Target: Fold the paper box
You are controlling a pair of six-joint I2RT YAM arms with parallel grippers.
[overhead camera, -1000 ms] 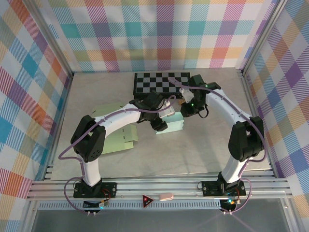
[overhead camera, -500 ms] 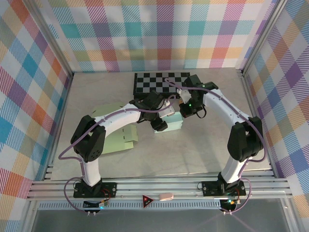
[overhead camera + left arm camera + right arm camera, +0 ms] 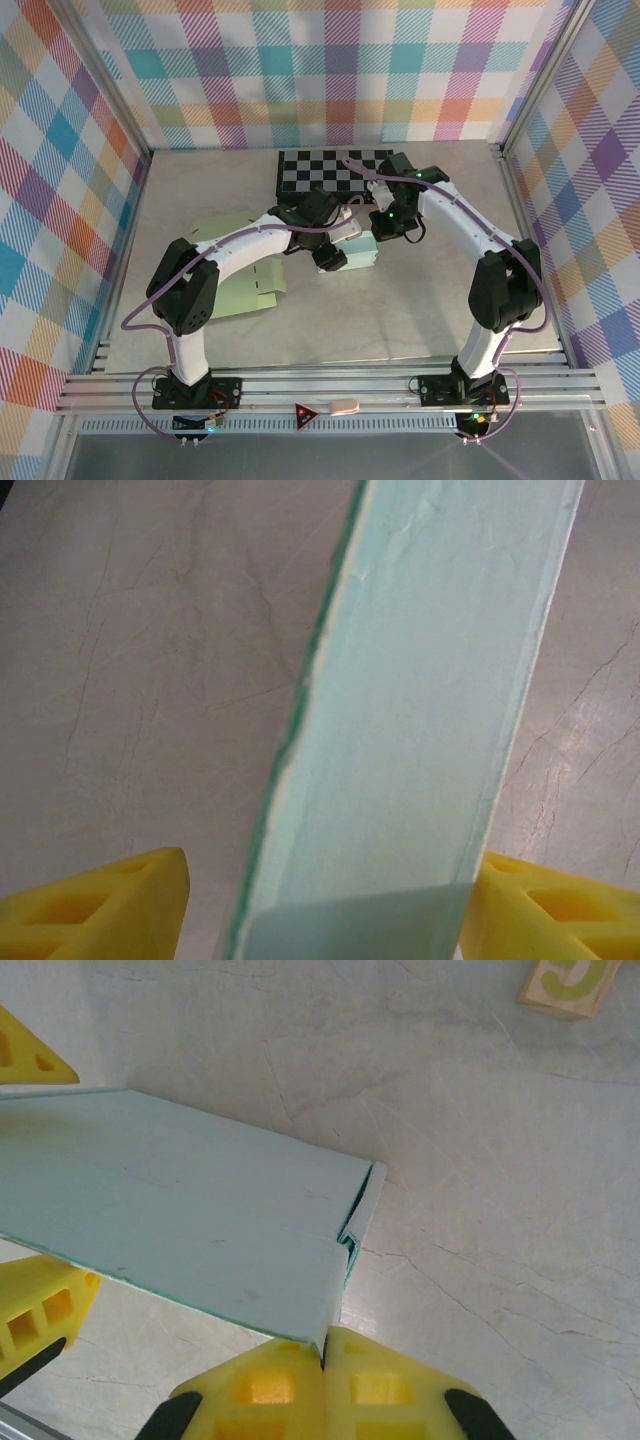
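the paper box [image 3: 362,252], a pale teal shell, sits in the middle of the table [image 3: 400,310], just in front of the checkerboard [image 3: 330,172], with both arms reaching in over it; the left gripper [image 3: 330,858] straddles one wall of the box with its jaws apart, one yellow pad against the paper and the other standing clear of it, so nothing is clamped on that side; the right gripper [image 3: 323,1355] is closed with its fingertips meeting right at a lower corner of the box, and i cannot tell whether any paper is caught in the seam; the likely trouble is the box sliding or swinging round on the smooth table if the right side pushes, since the left jaws only fence it in; a hard push at that corner could also crease the panel or crush the small tucked flap [image 3: 356,1228] showing at the box's end; the two wrists work very near each other, so a careless swing could knock them together; a flat pale green sheet [image 3: 250,290] lies to the left under the left arm, well apart from the box, and a small wooden tile [image 3: 570,985] lies beyond it; neither blocks the fold.
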